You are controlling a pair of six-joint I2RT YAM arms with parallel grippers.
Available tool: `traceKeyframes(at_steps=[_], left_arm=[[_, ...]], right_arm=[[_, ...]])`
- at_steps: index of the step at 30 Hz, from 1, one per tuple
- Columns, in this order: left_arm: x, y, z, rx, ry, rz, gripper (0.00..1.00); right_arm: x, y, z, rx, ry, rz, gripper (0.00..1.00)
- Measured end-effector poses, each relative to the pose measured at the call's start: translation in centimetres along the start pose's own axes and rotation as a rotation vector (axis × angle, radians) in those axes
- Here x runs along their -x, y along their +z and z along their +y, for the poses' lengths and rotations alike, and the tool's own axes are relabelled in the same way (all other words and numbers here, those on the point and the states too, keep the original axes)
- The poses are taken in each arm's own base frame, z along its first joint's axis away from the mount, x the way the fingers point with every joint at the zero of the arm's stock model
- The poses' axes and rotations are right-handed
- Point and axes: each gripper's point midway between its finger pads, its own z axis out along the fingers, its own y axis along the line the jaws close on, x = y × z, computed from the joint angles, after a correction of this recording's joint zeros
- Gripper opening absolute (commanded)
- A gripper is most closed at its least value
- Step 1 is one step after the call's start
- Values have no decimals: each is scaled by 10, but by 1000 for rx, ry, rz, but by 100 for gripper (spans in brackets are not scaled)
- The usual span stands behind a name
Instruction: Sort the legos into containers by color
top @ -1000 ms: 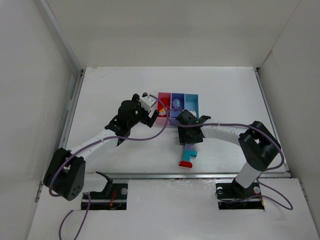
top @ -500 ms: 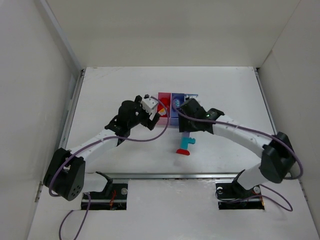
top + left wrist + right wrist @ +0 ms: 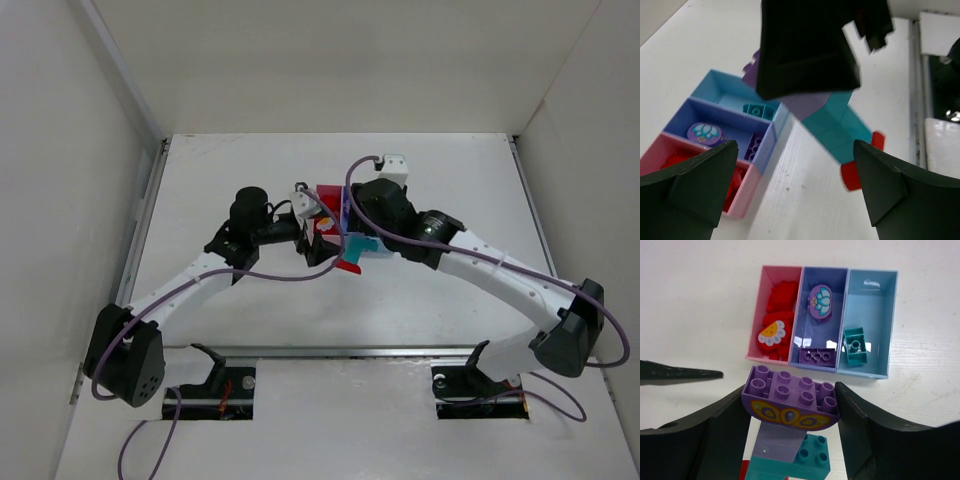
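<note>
Right gripper [image 3: 790, 407] clamped on a stacked clump [image 3: 789, 392] of bricks, purple top printed with yellow petals, teal and red below, held just short of the three joined bins [image 3: 842, 369], left gripper [image 3: 795, 150] gaping wide beside it, flower-printed red brick [image 3: 772, 335] in the pink bin [image 3: 761, 315], teal brick [image 3: 855, 345] in the blue bin [image 3: 877, 305].

From above, the containers [image 3: 327, 193] are largely hidden under the left gripper [image 3: 318, 240] and right gripper [image 3: 365, 212]. In the left wrist view the clump of legos [image 3: 832, 117] is blurred and covered at 12 o'clock; in the right wrist view it is cut off at 6 o'clock.
</note>
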Motion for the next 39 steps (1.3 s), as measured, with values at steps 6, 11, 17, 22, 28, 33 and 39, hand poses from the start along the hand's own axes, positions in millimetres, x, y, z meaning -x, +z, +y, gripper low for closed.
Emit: traceKeyframes(at_steps=[6, 11, 17, 22, 28, 33, 39], left_arm=[[13, 7, -3, -44, -73, -39, 99], [6, 12, 9, 24, -166, -24, 99], [10, 14, 18, 76, -230, -50, 99], [18, 16, 22, 94, -249, -86, 99], [26, 17, 19, 71, -244, -112, 68], [31, 17, 15, 42, -231, -125, 20], [29, 15, 21, 63, -232, -125, 0]], right_arm=[[12, 5, 12, -48, 11, -51, 0], [15, 1, 18, -53, 34, -77, 0], [15, 0, 24, -37, 51, -84, 0], [22, 0, 32, -1, 83, -111, 0], [28, -4, 41, 65, 114, -140, 0], [31, -4, 47, 93, 102, -149, 0], [36, -5, 51, 111, 102, -166, 0]])
